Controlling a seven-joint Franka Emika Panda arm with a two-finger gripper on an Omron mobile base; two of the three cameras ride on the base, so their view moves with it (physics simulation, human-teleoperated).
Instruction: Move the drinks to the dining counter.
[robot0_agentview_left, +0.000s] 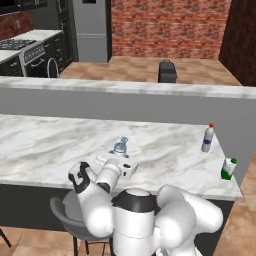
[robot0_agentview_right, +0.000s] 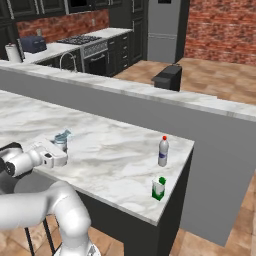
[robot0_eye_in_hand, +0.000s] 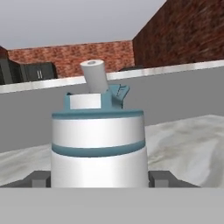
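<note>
My gripper (robot0_agentview_left: 119, 155) (robot0_agentview_right: 59, 149) (robot0_eye_in_hand: 98, 179) is shut on the white bottle with a light-blue cap (robot0_agentview_left: 120, 145) (robot0_agentview_right: 62, 138) (robot0_eye_in_hand: 98, 144), low over the front part of the dining counter (robot0_agentview_left: 45, 145) (robot0_agentview_right: 110, 150). In the hand view the bottle stands upright between the two fingertips (robot0_eye_in_hand: 40, 178), which press on its sides. The slim clear bottle with a red cap (robot0_agentview_left: 208, 138) (robot0_agentview_right: 163, 151) stands upright near the counter's right end. The green-and-white carton (robot0_agentview_left: 229, 168) (robot0_agentview_right: 159, 188) sits at the front right corner.
A higher grey ledge (robot0_agentview_left: 125, 87) (robot0_agentview_right: 150, 92) runs behind the counter. A grey stool (robot0_agentview_left: 65, 217) stands under the front edge by my arm. A dark boxy object (robot0_agentview_left: 167, 71) (robot0_agentview_right: 167, 77) sits beyond the ledge. Toaster (robot0_agentview_right: 33, 44) and paper-towel roll (robot0_agentview_right: 11, 51) stand far back left.
</note>
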